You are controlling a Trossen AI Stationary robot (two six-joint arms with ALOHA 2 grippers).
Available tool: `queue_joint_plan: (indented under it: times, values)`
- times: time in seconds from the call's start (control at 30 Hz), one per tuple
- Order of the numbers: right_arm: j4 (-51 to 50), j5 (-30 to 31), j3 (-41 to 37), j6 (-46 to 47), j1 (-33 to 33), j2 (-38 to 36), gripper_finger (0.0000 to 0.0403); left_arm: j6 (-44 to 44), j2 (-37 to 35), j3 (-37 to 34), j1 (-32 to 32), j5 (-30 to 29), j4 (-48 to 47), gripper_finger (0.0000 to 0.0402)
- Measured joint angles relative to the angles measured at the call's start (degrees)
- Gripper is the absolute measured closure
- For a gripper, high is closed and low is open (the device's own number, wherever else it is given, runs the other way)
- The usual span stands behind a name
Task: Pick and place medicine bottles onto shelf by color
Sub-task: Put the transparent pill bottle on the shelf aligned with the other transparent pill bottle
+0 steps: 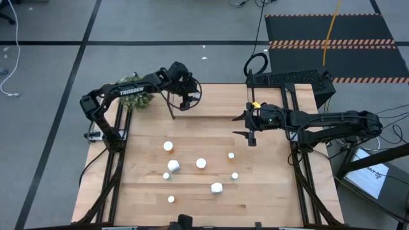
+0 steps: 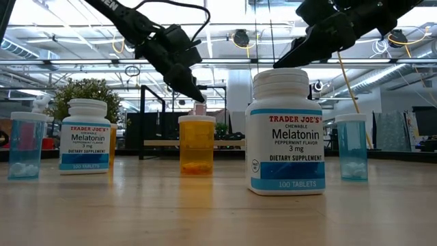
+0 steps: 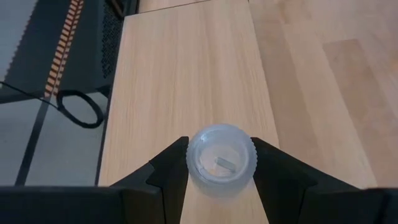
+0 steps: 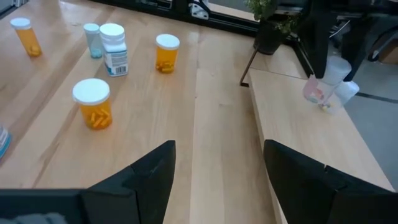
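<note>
Two arms are working over the table, and starting at the left, the left gripper is hanging above the shelf's near-left end, clamping a pale clear bottle between its two fingers; in the left wrist view that bottle is sitting squarely between them, cap facing the camera, with the light-wood shelf running away beneath it. A leafy plant is standing just beside that end of the shelf. Moving toward the middle, the remaining medicine bottles are sitting loose on the tabletop in front of the shelf: an orange bottle, a white bottle, another white-capped one and a white one standing further forward, with several smaller ones scattered around them. Over on the right, the right gripper is hovering above the tabletop in front of the shelf, its fingers spread apart and gripping nothing, bare wood showing between them.
</note>
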Motion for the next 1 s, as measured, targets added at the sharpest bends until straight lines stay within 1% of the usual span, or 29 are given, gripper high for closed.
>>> queue_joint_plan:
  times: [0.17, 0.3, 0.4, 0.53, 0.73, 0.9, 1.0]
  values:
    - [-0.02, 0.0, 0.0, -0.13, 0.01, 0.0, 0.0163, -0.24, 0.0, -2.32, -0.02, -0.3, 2.42, 0.0236]
    - [-0.02, 0.0, 0.0, -0.08, 0.01, 0.0, 0.0163, -0.64, 0.0, -5.69, -0.25, -0.5, 7.68, 0.0236]
    - [0.1, 0.0, 0.0, -0.05, 0.01, 0.0, 0.0163, -0.6, 0.07, -6.35, -0.48, -0.79, 7.96, 0.0236]
    - [0.54, 0.0, 0.0, -0.26, 0.01, 0.0, 0.0163, 0.57, 0.04, -7.14, -0.46, -3.56, 7.74, 0.0236]
    - [1.25, 0.0, 0.0, -0.59, 0.01, 0.0, 0.0163, 1.34, 0.04, -8.6, -0.44, -3.64, 8.17, 0.0236]
    - [1.81, 0.0, 0.0, -1.02, 0.01, 0.0, 0.0163, 0.75, 0.04, -9.75, -0.37, -3.67, 10.38, 0.0236]
    - [2.37, 0.0, 0.0, -1.03, 0.01, 0.0, 0.0163, 0.4, 0.04, -9.75, 0.04, -4.83, 9.92, 0.0236]
